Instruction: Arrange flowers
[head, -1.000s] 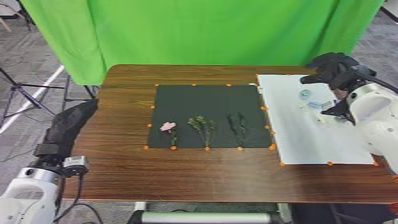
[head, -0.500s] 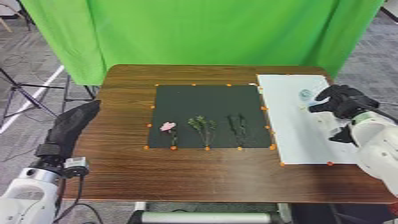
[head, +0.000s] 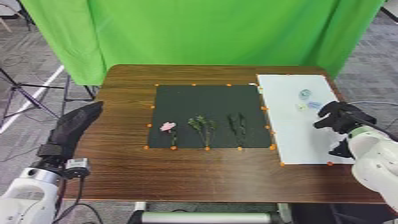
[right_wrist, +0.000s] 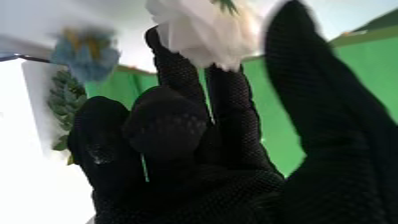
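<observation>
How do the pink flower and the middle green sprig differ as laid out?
The pink flower carries a single pink head, while the middle sprig is green. The flower keeps to one narrow stem; the sprig branches into a wider spread. Both lie on the black sheet, stems toward the robot.

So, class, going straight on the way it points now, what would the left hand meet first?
The left hand would likely meet the green curtain, beyond the table; the hand's height is unclear.
</observation>
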